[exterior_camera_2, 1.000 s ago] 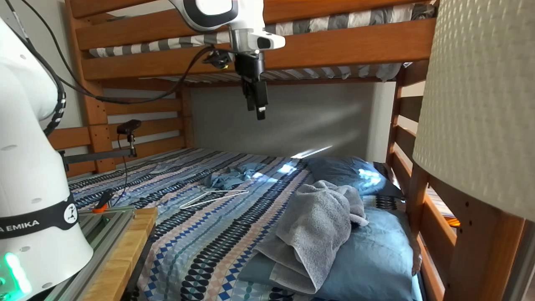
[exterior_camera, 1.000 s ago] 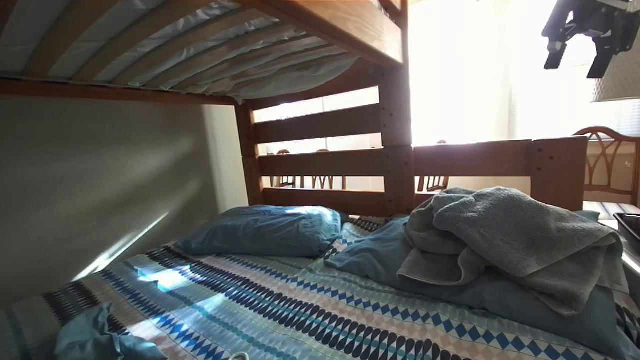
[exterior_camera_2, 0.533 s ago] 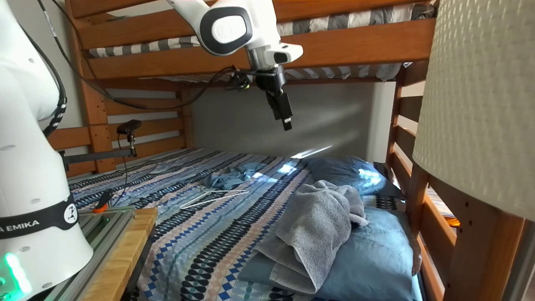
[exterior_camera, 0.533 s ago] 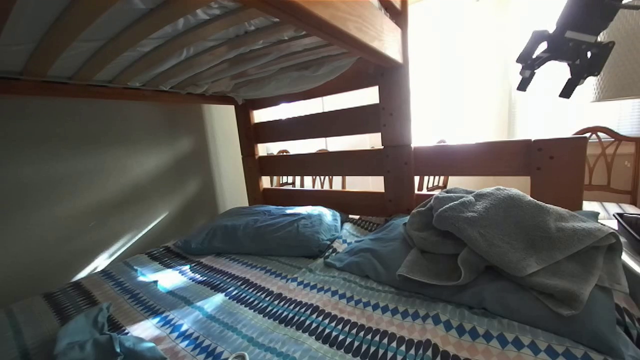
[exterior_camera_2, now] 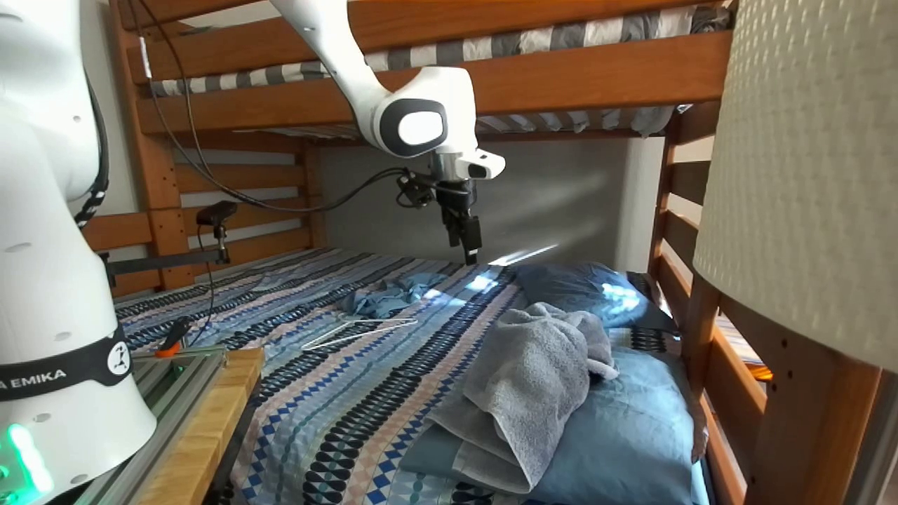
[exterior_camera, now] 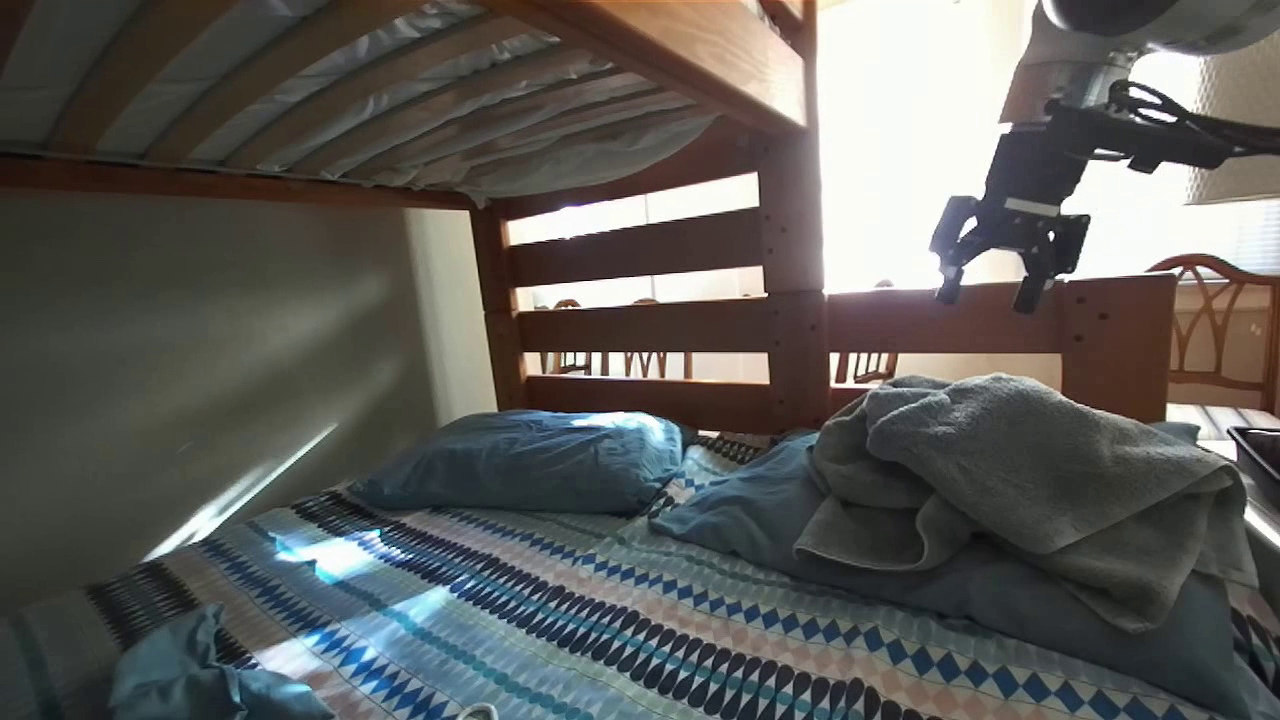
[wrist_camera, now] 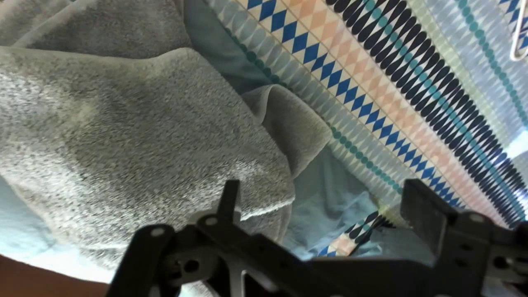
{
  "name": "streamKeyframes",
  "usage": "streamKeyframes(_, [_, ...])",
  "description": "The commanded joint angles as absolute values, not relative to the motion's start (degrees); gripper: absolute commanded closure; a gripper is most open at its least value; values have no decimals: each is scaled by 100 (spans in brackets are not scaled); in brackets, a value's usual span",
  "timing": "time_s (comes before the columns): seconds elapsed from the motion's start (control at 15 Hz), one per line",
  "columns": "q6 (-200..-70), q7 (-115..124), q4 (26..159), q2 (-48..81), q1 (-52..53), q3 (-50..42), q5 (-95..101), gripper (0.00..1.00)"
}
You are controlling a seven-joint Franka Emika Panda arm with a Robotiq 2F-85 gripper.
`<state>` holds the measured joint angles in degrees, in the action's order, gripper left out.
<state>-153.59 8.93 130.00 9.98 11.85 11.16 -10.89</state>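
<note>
Reddish-brown wood frames the bunk bed (exterior_camera_2: 596, 73), whose lower bunk wears a fabric bedspread (exterior_camera_2: 365, 393) striped in blue, black and peach geometric shapes. On it, near the slatted end, lies a plump blue fabric pillow (exterior_camera_2: 631, 414), and across that pillow slumps a crumpled grey terry towel (exterior_camera_2: 537, 372). Above the towel, touching nothing, hangs the black two-fingered end effector (exterior_camera: 988, 294), its fingers spread wide with nothing between them. In the wrist view one fingertip (wrist_camera: 229, 198) lines up over the towel and the opposite one past its edge, so good positioning seems to call for a sideways shift until both straddle a raised ridge. Smallest, the towel's turned-out corner (wrist_camera: 301, 128) looks an easier hold than the broad flat pile, and a slow, level approach should avoid snagging the pillow.
</note>
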Motion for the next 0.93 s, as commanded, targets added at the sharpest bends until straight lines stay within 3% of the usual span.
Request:
streamKeyframes(0.0, [-15278,897,12872,1137,1211,1174,-1084,0])
streamKeyframes(0.4, [-15198,885,12690,1284,1224,1189,-1085,0])
streamKeyframes(0.87, [-15642,2878,12130,2246,2135,350,1120,0])
